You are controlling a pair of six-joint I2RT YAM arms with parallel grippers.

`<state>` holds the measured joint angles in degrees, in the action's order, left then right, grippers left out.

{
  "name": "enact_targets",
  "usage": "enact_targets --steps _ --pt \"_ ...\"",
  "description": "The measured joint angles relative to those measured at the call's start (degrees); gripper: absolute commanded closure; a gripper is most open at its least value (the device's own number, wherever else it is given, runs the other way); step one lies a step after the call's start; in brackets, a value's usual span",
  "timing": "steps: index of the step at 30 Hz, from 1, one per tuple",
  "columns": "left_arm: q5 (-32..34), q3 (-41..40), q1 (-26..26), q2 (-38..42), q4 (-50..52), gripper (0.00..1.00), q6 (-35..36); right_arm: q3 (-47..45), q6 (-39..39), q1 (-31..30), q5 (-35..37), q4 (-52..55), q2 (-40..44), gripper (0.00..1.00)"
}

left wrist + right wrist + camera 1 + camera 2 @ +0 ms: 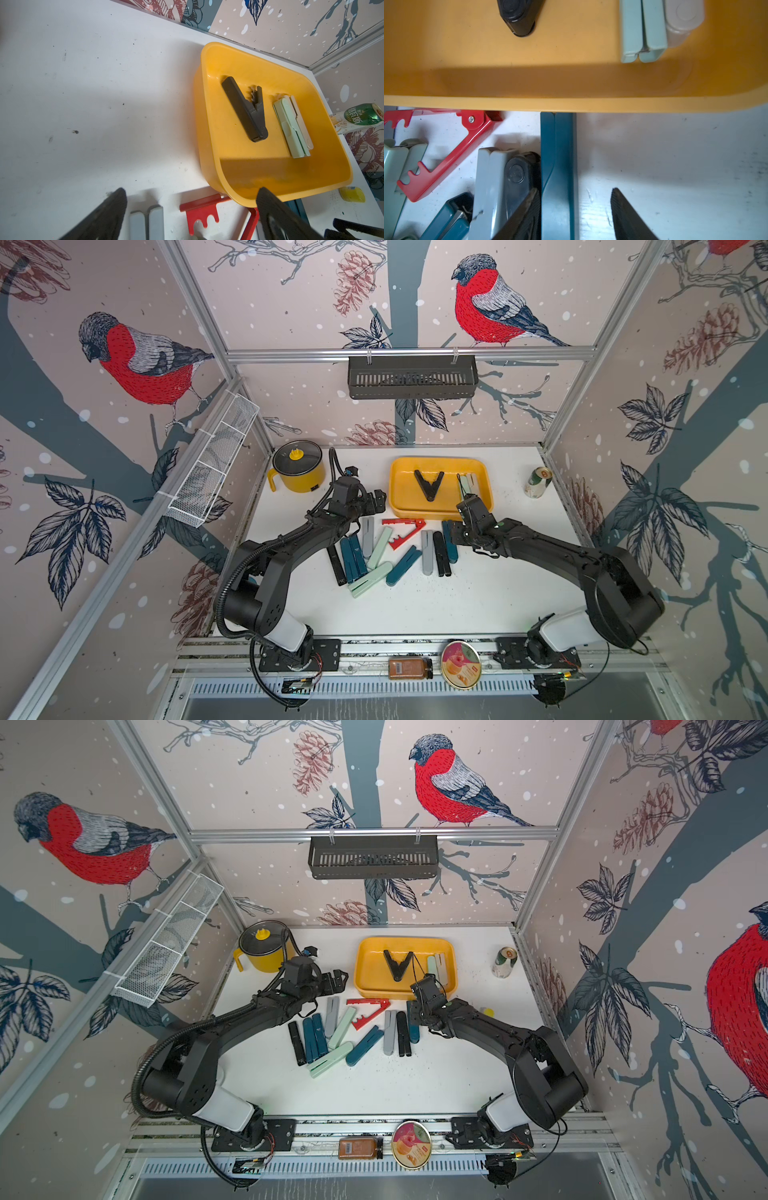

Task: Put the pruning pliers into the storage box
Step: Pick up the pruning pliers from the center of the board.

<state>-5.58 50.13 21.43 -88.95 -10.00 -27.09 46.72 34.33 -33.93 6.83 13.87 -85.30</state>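
The yellow storage box [394,489] [360,973] stands at the back of the table. In it lie a black V-spread pruning pliers [429,485] [245,112], a mint one [291,128] and a beige one [301,120]. Several more pliers lie in front of the box, among them a red one [405,531] [201,209]. My right gripper [575,190] [456,533] is open and straddles a teal pliers [557,166]. One finger hangs over the black pliers beside it; the other stands apart over bare table. My left gripper [192,189] [376,502] is wide open above the red and a grey pliers [145,224].
A yellow pot [297,466] stands at the back left and a can [539,482] at the back right. A black rack [411,377] hangs on the back wall, a white mesh basket [212,464] on the left. A spice jar [409,668] and round tin [460,664] lie on the front rail.
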Motion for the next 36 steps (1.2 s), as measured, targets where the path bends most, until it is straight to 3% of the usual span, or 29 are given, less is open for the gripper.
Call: enact_targets --steps 16,22,30,36 --pt "0.2 -0.68 -0.04 0.63 0.02 0.02 0.02 1.92 -0.07 -2.01 -1.84 -0.59 -7.96 0.47" --pt "0.2 -0.68 -0.04 0.63 0.04 0.02 0.02 3.02 -0.07 -1.95 -1.27 -0.2 -10.27 0.54" --pt "0.22 -0.68 -0.15 0.63 0.09 0.02 0.04 3.08 -0.09 -1.2 -0.57 -0.24 -10.32 0.64" --pt "0.87 -0.68 -0.22 0.61 0.13 0.02 0.04 1.68 -0.09 -0.76 -0.57 1.27 -5.6 0.65"
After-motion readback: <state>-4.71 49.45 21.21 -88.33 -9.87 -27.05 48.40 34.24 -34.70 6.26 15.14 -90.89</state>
